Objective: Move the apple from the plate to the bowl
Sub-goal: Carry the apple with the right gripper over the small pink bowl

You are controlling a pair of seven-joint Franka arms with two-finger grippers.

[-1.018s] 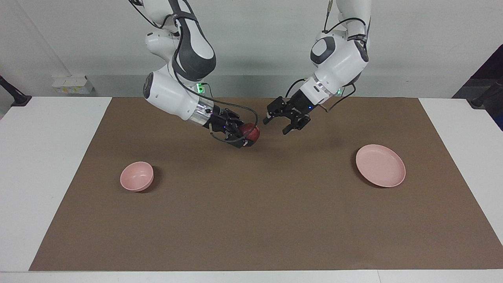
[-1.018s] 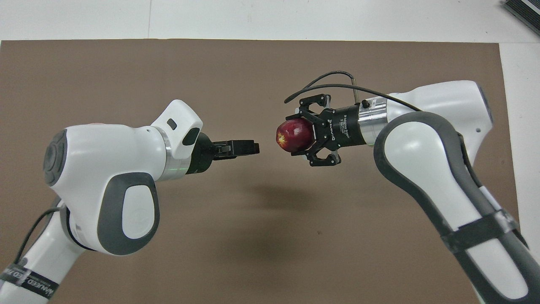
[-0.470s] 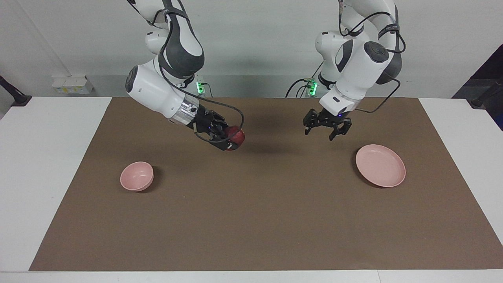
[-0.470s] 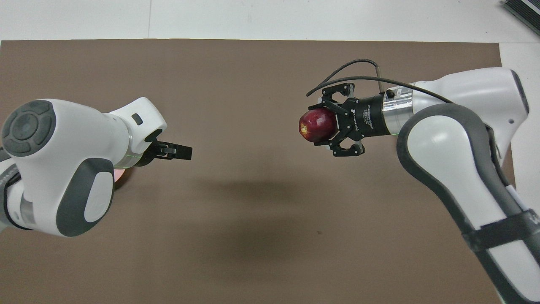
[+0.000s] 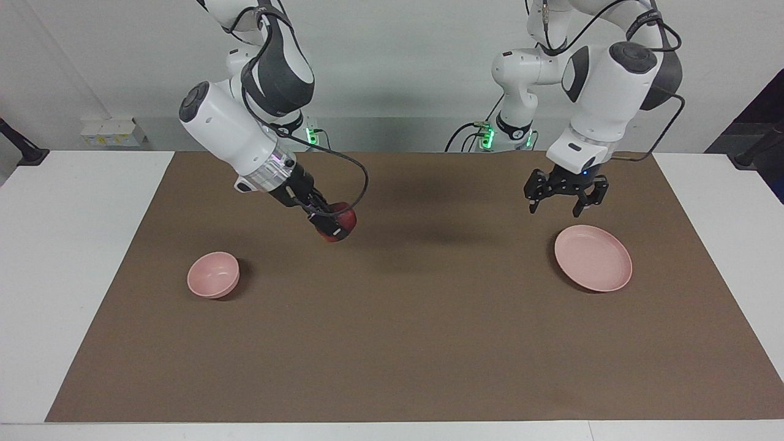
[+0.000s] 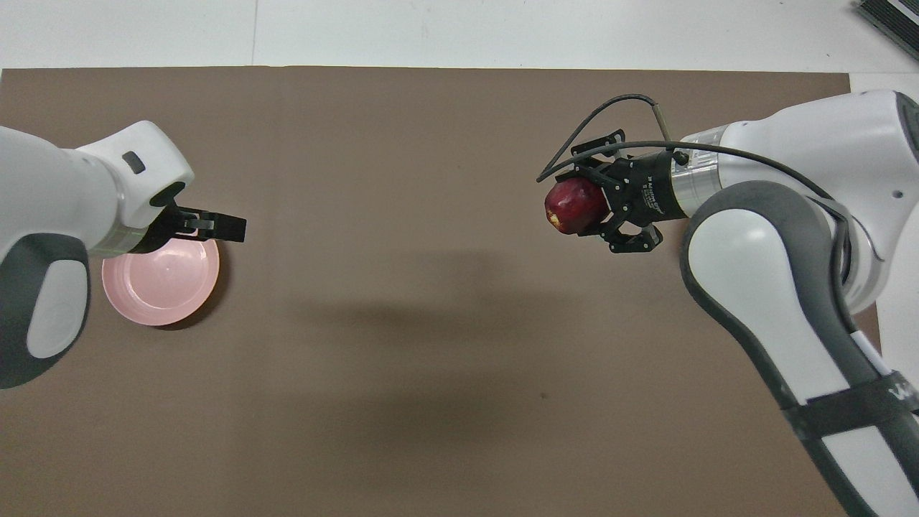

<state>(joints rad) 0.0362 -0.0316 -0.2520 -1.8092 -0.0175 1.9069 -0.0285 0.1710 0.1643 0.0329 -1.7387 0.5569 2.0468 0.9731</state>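
- One hop left: right gripper (image 5: pixel 335 229), jaws pinching the small dark red apple (image 5: pixel 340 225), hangs over bare brown worktop (image 5: pixel 392 343); the deep pale pink bowl (image 5: pixel 213 274) sits toward its own end.
- Left gripper (image 5: pixel 566 205), jaws spread with nothing between them, moves over the worktop beside the flat pale pink plate (image 5: pixel 593 257).

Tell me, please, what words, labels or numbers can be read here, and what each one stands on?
Right gripper: white print on its black body, too small to read.
Right arm's black strap: white letters cut off at the picture's edge, not readable.
Apple, bowl, plate: no text.
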